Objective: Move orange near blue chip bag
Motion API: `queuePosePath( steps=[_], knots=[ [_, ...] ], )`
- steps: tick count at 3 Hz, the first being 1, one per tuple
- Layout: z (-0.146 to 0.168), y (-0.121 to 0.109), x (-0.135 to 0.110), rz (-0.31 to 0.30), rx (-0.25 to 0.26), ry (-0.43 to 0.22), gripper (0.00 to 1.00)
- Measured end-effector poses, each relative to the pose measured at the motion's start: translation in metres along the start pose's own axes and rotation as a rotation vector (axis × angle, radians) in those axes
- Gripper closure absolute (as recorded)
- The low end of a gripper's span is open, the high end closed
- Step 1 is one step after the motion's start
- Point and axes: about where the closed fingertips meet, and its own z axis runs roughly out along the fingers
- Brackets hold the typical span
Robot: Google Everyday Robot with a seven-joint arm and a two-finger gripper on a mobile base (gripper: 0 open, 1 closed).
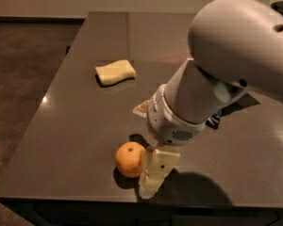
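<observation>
The orange (129,159) sits on the dark table (75,126) near its front edge. My gripper (148,175) is low over the table at the orange's right side, right against it; its pale tip hangs a little above the tabletop. My big white arm (212,79) comes in from the upper right. The blue chip bag is almost wholly hidden behind my wrist; only a dark sliver (215,120) shows at the wrist's right side.
A pale yellow wavy sponge (115,72) lies at the back left of the table. The table's front edge (85,199) runs just below the orange, and its left edge drops to a dark floor (23,79).
</observation>
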Motion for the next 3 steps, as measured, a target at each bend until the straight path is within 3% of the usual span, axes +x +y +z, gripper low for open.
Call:
queuePosePath(
  steps=[3],
  knots=[
    [0.035, 0.011, -0.025, -0.083, -0.05, -0.032, 0.0]
  ],
)
